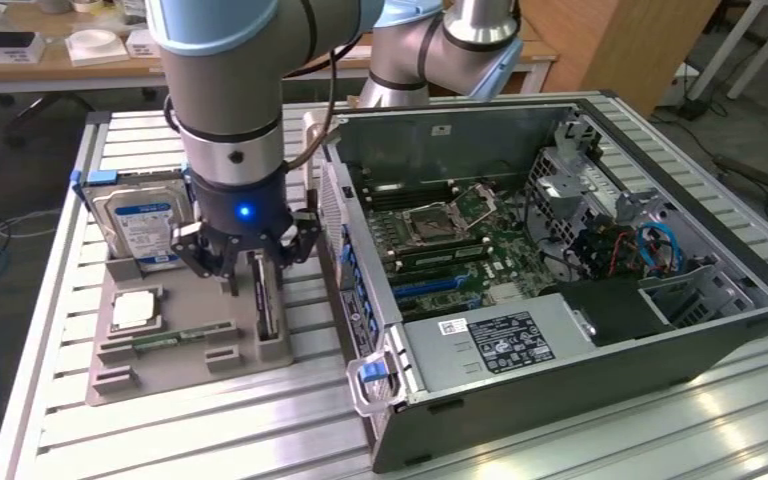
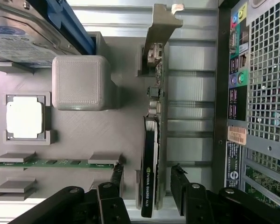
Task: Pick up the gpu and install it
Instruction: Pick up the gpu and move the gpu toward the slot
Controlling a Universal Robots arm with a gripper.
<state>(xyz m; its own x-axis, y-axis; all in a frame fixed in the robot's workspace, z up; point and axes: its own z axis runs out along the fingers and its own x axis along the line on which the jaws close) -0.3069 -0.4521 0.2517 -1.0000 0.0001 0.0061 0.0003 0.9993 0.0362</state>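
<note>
- The claw [image 1: 253,272] [image 2: 148,189] hangs low over the grey tray [image 1: 177,375], fingers [image 2: 178,184] apart, one on either side of the gpu [image 1: 267,300] [image 2: 150,154].
- The gpu stands on edge in a tray slot on the bench [image 1: 224,440], beside the open computer case [image 1: 558,250].

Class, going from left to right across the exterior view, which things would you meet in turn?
In order: hard drive → gpu → motherboard → blue cables.

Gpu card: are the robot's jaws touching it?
Apart. The wrist view shows the jaws either side of the gpu, with gaps on both sides.
</note>
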